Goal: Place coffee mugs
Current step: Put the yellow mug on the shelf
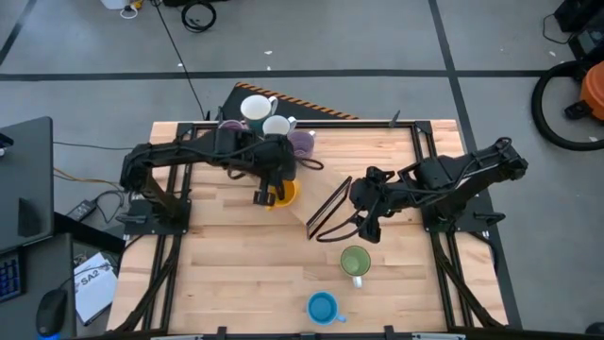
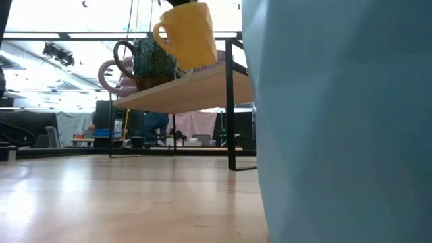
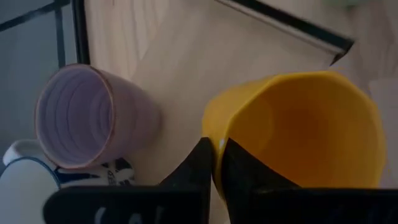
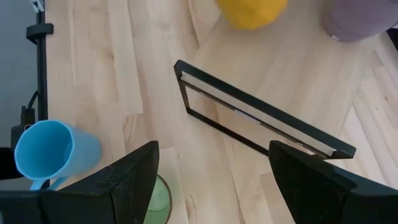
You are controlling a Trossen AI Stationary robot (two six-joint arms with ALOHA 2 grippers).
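So the left gripper (image 1: pixel 267 196) is pinched tight on the rim of the orange mug (image 1: pixel 282 192), one finger inside the cup and one outside, and it's carrying it over the raised wooden shelf (image 2: pixel 196 86) in the far middle of the table. From the low view the mug hangs just above the shelf's near edge, not set down yet.

Already up there at the far end: two white mugs (image 1: pixel 257 109), a lilac mug (image 1: pixel 302 144) and a dark patterned one (image 2: pixel 154 62). There might be more hidden under the arm, can't tell.

The right gripper (image 1: pixel 368 229) waits on the right with its fingers spread wide and nothing in them, just beyond the green mug (image 1: pixel 356 262). That one and the blue mug (image 1: pixel 323 307) near the front edge are still on the table, so I'd say roughly past halfway, with at least two left to go after this one
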